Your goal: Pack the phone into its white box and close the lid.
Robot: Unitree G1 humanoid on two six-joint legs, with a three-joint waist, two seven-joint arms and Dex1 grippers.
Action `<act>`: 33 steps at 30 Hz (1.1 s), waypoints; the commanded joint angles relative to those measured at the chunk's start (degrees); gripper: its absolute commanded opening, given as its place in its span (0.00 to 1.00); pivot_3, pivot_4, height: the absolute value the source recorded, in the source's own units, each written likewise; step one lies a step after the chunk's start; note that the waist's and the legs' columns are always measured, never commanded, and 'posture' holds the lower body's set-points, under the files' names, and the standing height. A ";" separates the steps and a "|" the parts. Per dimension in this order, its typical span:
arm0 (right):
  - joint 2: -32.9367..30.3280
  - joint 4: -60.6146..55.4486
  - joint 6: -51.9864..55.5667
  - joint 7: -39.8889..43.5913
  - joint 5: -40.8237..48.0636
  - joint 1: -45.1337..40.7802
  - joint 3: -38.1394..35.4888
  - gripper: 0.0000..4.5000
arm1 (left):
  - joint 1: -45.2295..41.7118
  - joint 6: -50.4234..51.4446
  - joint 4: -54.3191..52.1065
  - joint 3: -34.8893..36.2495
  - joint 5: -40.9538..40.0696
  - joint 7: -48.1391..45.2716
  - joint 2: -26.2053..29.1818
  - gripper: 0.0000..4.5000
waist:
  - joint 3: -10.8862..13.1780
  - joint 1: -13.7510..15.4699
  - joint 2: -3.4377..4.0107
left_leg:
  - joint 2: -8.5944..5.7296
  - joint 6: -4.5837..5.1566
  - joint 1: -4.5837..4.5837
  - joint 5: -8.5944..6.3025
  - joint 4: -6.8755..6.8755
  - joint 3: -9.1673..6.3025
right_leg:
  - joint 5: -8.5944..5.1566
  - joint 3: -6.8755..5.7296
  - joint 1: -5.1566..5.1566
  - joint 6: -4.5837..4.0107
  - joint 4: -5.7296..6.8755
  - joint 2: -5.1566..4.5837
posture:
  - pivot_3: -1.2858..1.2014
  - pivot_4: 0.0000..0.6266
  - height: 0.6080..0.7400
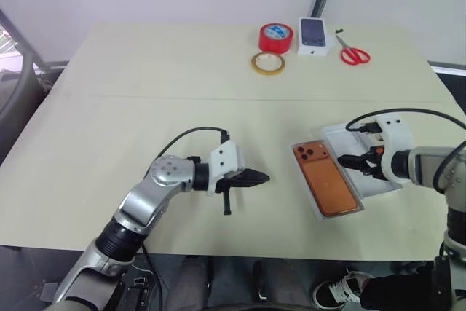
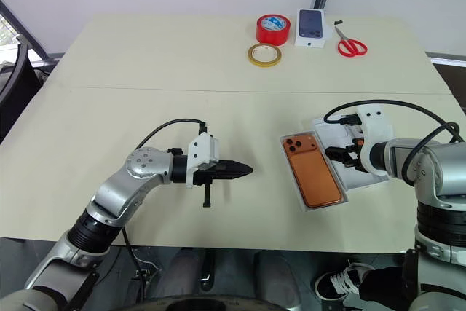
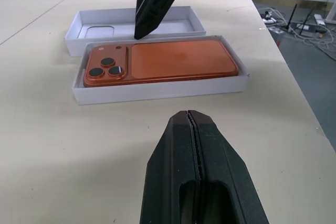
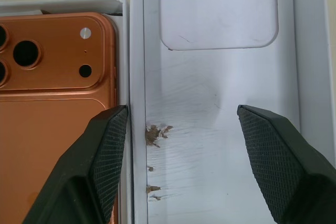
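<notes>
- Left eye view, left to right: left gripper [image 1: 255, 178] over bare table [image 1: 109, 121], its black fingers pressed together and holding nothing; it points toward the boxes, well apart from them.
- Phone [image 1: 325, 178]: copper-orange, back face up, three-lens cluster at its far corner; lies seated inside the white box [image 1: 325, 215]; no brand mark or writing legible on it.
- Lid [image 1: 336, 135]: plain white, hollow side up, lying just beside the white box on its right, touching or nearly touching along the long edge; brownish scuffs and an oblong rounded recess show on its inner face in the right wrist view; no print readable.
- Right gripper [image 1: 354, 163]: fingers spread wide, empty; it hangs over the lid, one finger above the lid's wall next to the phone, the other above the lid's interior.
- Far edge of table, left to right: yellow tape ring [image 1: 268, 63]; red tape roll [image 1: 276, 37] with a blue inner label, writing too small to read; small white box [image 1: 314, 36] bearing a dark phone picture; red-handled scissors [image 1: 352, 52].
</notes>
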 commanded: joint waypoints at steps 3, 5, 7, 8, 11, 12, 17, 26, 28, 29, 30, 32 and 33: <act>-1.88 -0.74 0.36 -1.03 -0.36 1.40 0.28 0.77 | -0.36 -0.47 -1.49 1.57 -0.97 -0.38 0.01 0.00 | 0.00 0.14 0.00 | 0.00 0.00 0.00 0.00 0.00 0.00 | 0.00 0.00 0.01 0.00 0.00 0.00 | 0.52 0.24 0.86; -1.71 -0.70 0.36 -1.12 -0.04 1.50 -0.26 0.77 | -0.29 -0.43 -1.56 1.65 -1.18 -0.56 0.05 0.00 | -0.01 0.20 0.02 | 0.00 0.00 0.00 0.00 0.01 0.00 | 0.00 0.00 0.01 0.00 0.00 0.00 | 0.52 0.24 0.86; -1.64 -0.73 0.36 -1.19 0.39 1.53 -0.67 0.77 | -0.21 -0.46 -1.62 1.66 -1.16 -0.65 0.10 0.00 | -0.01 0.19 0.02 | -0.01 0.00 0.00 0.00 0.01 0.02 | 0.00 0.01 0.00 0.00 0.00 -0.01 | 0.52 0.24 0.86; -1.72 -0.73 0.36 -1.22 0.44 1.56 -0.70 0.77 | -0.21 -0.47 -1.61 1.65 -1.13 -0.70 0.12 0.00 | -0.01 0.20 0.02 | 0.00 0.00 0.00 0.00 0.01 0.01 | 0.00 0.01 0.00 0.00 0.00 0.00 | 0.52 0.24 0.86; -1.89 -0.51 0.36 -1.30 0.22 1.73 -0.70 0.77 | -0.26 -0.50 -1.52 1.64 -1.08 -0.81 0.12 0.00 | -0.01 0.16 0.02 | 0.00 0.00 0.00 0.00 0.00 0.01 | 0.00 0.01 -0.01 0.00 0.01 0.02 | 0.52 0.24 0.86; -1.92 -0.50 0.36 -1.33 0.13 1.79 -0.65 0.77 | -0.27 -0.52 -1.49 1.65 -1.06 -0.84 0.12 0.00 | -0.01 0.16 0.02 | 0.00 0.00 0.00 0.00 0.00 0.01 | 0.00 0.01 -0.01 0.00 0.01 0.01 | 0.52 0.24 0.86; -5.28 -3.19 -1.02 -1.18 -1.24 3.03 4.83 0.77 | -0.41 -0.62 -1.27 1.65 -0.87 -1.06 0.13 0.00 | -0.01 0.22 0.03 | 0.00 0.00 0.00 0.00 0.00 0.01 | 0.00 0.01 -0.01 0.00 0.00 0.01 | 0.52 0.24 0.86; -6.17 -4.43 -3.71 0.52 -1.14 2.06 11.45 0.17 | -0.62 -0.67 -0.78 1.77 -0.43 -0.68 -0.13 0.00 | -0.03 -0.12 0.01 | 0.05 0.00 0.03 0.00 0.02 0.00 | 0.00 0.02 0.03 0.00 0.01 0.06 | 0.52 0.24 0.86; -6.18 -4.07 -2.69 0.76 -0.99 0.63 8.64 0.03 | -0.02 -0.66 -1.03 2.35 -0.30 -0.17 0.27 0.00 | -0.03 -0.08 0.00 | 0.04 0.00 0.06 0.00 0.04 0.00 | 0.00 0.02 0.07 0.00 0.00 0.05 | 0.52 0.24 0.86; -6.18 -3.90 -2.12 0.93 -0.87 -0.05 7.11 0.01 | 0.22 -0.64 -1.08 2.65 -0.20 0.14 0.46 0.00 | -0.02 -0.10 0.02 | 0.04 0.00 0.06 0.00 0.04 0.00 | 0.00 0.02 0.07 0.00 0.00 0.05 | 0.52 0.24 0.86; -5.78 -3.58 -0.99 1.19 -0.34 -1.34 4.80 0.01 | 0.40 -0.55 -0.97 3.17 -0.22 0.55 0.65 0.00 | -0.02 -0.07 0.03 | 0.04 0.00 0.04 0.00 0.03 0.01 | 0.00 0.02 0.03 0.00 0.02 0.05 | 0.52 0.24 0.86; -4.99 -2.35 0.17 1.83 2.87 -4.12 -0.74 0.01 | 0.50 -0.01 -0.62 4.87 -0.65 1.53 1.05 0.00 | 0.01 -0.12 0.07 | 0.04 0.00 -0.01 0.00 0.03 0.01 | 0.00 0.02 -0.04 0.00 0.05 0.05 | 0.52 0.24 0.86; -4.76 -1.54 0.36 1.97 5.93 -5.36 -3.74 0.01 | 0.56 0.23 -0.29 5.90 -0.86 2.08 1.27 0.00 | 0.00 -0.11 0.09 | 0.04 0.00 -0.04 0.00 0.03 0.03 | 0.00 0.03 -0.09 0.00 0.06 0.05 | 0.52 0.24 0.86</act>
